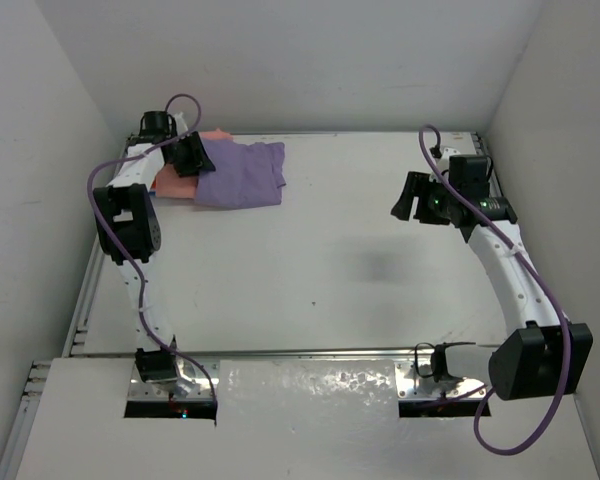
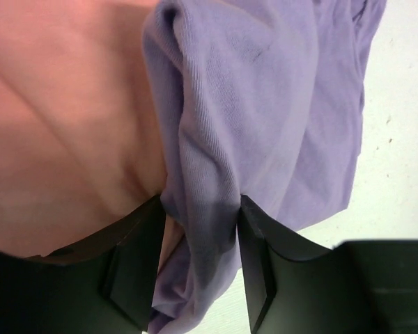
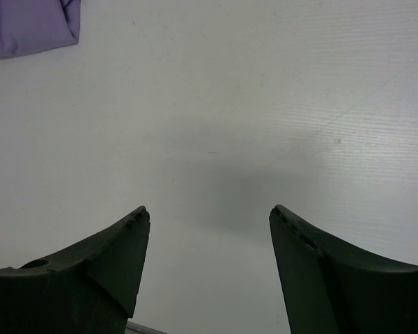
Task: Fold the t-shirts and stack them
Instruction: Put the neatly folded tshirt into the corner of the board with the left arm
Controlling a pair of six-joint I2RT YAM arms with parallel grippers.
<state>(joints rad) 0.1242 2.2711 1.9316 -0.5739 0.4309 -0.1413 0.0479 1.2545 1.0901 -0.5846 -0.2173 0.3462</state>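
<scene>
At the far left corner of the flat white table (image 1: 330, 280), the loosely folded lilac cotton t-shirt (image 1: 242, 175) lies partly over a salmon-pink cotton t-shirt (image 1: 175, 183), so the stacking looks only partly done. The left gripper (image 2: 198, 209) is closing its part-open jaws on a lilac fold, and letting go remains. The right gripper (image 3: 209, 216) hangs wide open, holding nothing.

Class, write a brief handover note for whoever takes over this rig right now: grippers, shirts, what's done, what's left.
Left gripper: jaws part open, closing on a fold of the purple t-shirt.
Right gripper: open, empty, over bare table.
Shirts: purple lies partly on the pink t-shirt, far left of the table.
Done: the two are only partly stacked.
Left: purple looks rumpled; probably finish stacking it, tidy its fold, then release.
</scene>
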